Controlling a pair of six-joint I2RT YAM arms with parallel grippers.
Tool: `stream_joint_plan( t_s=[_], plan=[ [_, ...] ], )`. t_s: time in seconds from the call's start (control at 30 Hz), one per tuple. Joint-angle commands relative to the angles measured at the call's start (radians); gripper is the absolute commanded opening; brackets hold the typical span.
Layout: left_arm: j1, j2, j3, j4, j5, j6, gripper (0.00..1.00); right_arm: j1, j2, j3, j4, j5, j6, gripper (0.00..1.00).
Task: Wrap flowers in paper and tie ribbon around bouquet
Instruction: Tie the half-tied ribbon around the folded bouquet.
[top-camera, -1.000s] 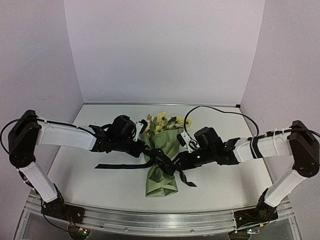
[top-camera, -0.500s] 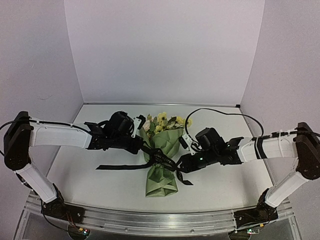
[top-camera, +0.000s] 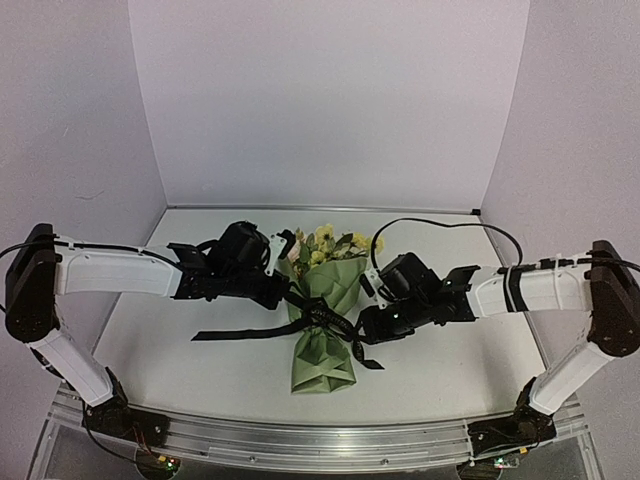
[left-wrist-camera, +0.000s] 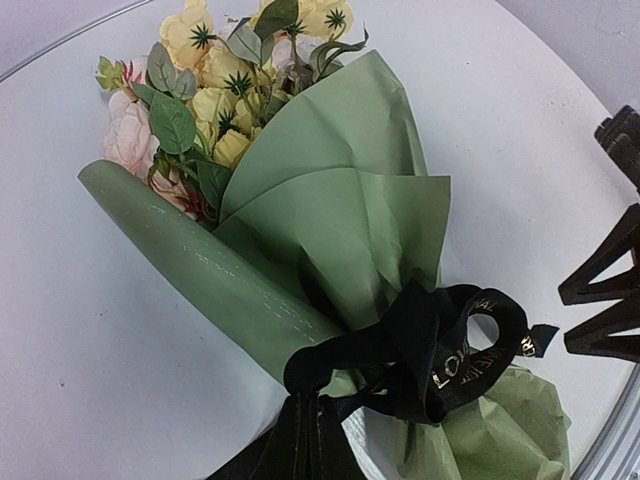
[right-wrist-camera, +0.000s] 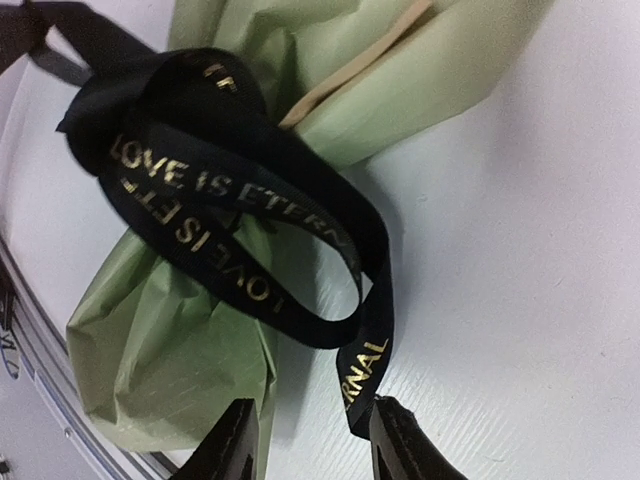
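**Two claws meet at a bouquet's waist.** The bouquet (top-camera: 322, 362) lies flat on the white table (top-camera: 450, 378). Its long axis runs from the near edge toward the back wall, with the flowers (top-camera: 325, 243) at the far end. Both arms reach in across that axis from opposite sides, to where the black ribbon (top-camera: 320, 318) cinches the olive paper (top-camera: 337, 285).

The right claw (right-wrist-camera: 315, 440) stands spread and pinches nothing. The ribbon's short free end, lettered in gold, hangs directly ahead of it, the tip lying just inside the gap. Further ahead come the slack loop and then the knot, and the crumpled foot of the paper sits off to the claw's left.

The left claw (top-camera: 287, 297) is pressed together at the opposite flank of the waist. Its own camera shows the closed fingers, and the ribbon's strands bunch and run off the lower edge where the fingers are. So it looks to be pinching the ribbon.

The next move seems to turn on that short end. The right claw is much the nearer and would need only to ease forward, close, and draw back across the bouquet's axis.

From overhead, the ribbon's long tail shows trailing beneath the left arm, but claws and ribbon merge into one black mass. Both wrist views show the gap, but only the right one shows the tip within it. The left wrist view shows the knot sitting loose and looped.
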Motion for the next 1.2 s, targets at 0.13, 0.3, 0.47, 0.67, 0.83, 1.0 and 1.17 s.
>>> stream_joint_plan(
  t_s=[0.13,0.3,0.47,0.67,0.83,1.0,1.17],
  plan=[
    [-0.004,-0.055,0.016,0.007,-0.008,0.011,0.00,0.019,0.103,0.120,-0.035,0.146,0.160,0.40],
    [-0.004,-0.064,0.008,0.012,-0.010,0.011,0.00,0.023,0.126,0.137,-0.077,0.183,0.205,0.37],
    [-0.004,-0.068,-0.004,0.026,-0.002,0.009,0.00,0.036,0.130,0.131,-0.089,0.195,0.226,0.37],
    [-0.004,-0.069,-0.009,0.034,0.000,0.008,0.00,0.056,0.168,0.152,-0.079,0.185,0.261,0.37],
    [-0.004,-0.071,-0.016,0.037,0.005,0.005,0.00,0.063,0.181,0.150,-0.059,0.187,0.286,0.37],
    [-0.004,-0.076,-0.024,0.042,0.005,-0.002,0.00,0.067,0.191,0.147,-0.042,0.187,0.302,0.34],
    [-0.005,-0.079,-0.031,0.046,0.008,-0.013,0.00,0.067,0.193,0.151,-0.042,0.201,0.297,0.26]
  ],
)
